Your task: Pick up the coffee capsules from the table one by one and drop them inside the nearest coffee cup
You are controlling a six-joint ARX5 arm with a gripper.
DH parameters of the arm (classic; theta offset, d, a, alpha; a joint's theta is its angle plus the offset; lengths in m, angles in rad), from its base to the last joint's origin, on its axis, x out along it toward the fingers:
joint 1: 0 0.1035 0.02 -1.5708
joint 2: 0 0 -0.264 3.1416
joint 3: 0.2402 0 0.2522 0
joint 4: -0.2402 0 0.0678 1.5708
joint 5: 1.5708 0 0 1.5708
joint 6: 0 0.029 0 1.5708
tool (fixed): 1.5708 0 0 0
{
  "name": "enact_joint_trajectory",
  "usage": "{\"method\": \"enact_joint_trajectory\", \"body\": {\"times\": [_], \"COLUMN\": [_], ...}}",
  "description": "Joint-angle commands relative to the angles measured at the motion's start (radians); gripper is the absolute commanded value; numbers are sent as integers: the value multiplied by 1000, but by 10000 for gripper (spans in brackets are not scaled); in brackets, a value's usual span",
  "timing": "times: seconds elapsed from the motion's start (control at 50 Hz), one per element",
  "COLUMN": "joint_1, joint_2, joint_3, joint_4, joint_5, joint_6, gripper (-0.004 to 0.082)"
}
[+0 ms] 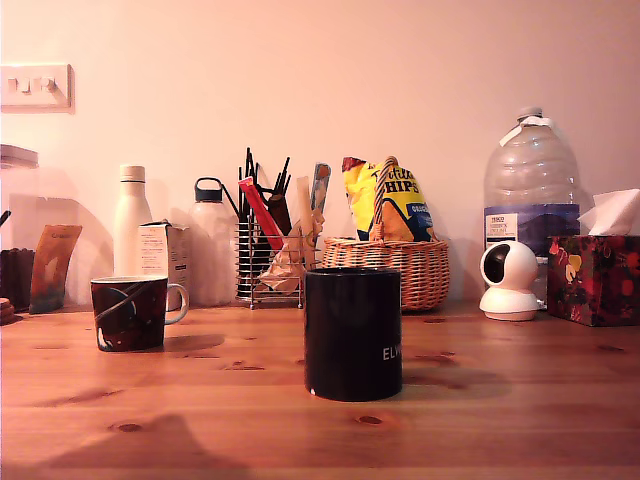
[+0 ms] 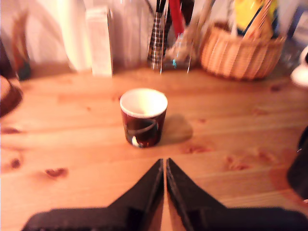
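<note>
Capsules not visible on table in either view; gripper (image 2: pixel 165 166) tips pressed together, no pod pinched between them; patterned mug (image 2: pixel 143 117) just beyond tips.

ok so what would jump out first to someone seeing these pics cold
The tall matte black cylindrical mug stands front and centre on the wooden table in the exterior view. Toward that view's left sits a shorter dark patterned mug with a white handle, which the wrist view shows straight ahead of the black pincer, whose tips are nearly touching. No capsules are visible in either view.
</note>
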Motion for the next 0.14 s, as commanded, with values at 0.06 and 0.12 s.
{"method": "enact_joint_trajectory", "body": {"times": [0.06, 0.12], "joint_1": [-2, -2], "joint_2": [-111, -156], "joint_3": [-24, -24], "joint_4": [-63, -92], "joint_5": [-4, -4], "joint_6": [0, 0], "gripper": [-11, -11]}}
